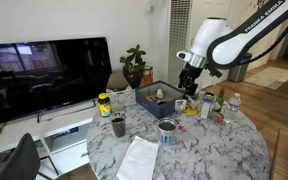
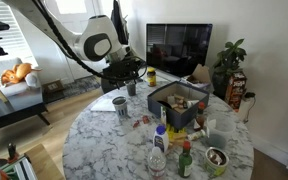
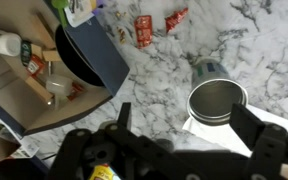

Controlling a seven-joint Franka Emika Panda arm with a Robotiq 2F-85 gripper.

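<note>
The gripper (image 3: pixel 182 116) stands wide open. Its two black fingers (image 3: pixel 124 112) are spread far apart along the lower edge of the wrist view, and nothing is clamped between them. In an exterior view the gripper (image 1: pixel 189 90) hangs in the air above the round marble table (image 1: pixel 234 140), clear of everything on it.

From the wrist, a tin can (image 3: pixel 216 100) shows in the gap between the fingers, closer to the finger on the right of the picture, but well below them on the tabletop. The tin can stands upright, so its long axis runs straight up and down and its open mouth faces up toward the camera. What it holds cannot be made out. In an exterior view it stands toward the near edge of the table (image 1: pixel 168 130), close to a white sheet (image 1: pixel 139 158).

Beyond the can, a few red packets (image 3: pixel 142 30) lie scattered flat on the marble. A dark box (image 1: pixel 149 103) with odds and ends in it sits near the middle of the table, and some bottles (image 1: pixel 206 103) stand upright just beside it. Off the table, a television (image 1: pixel 44 70) and a potted plant (image 1: pixel 134 62) stand against the wall.
</note>
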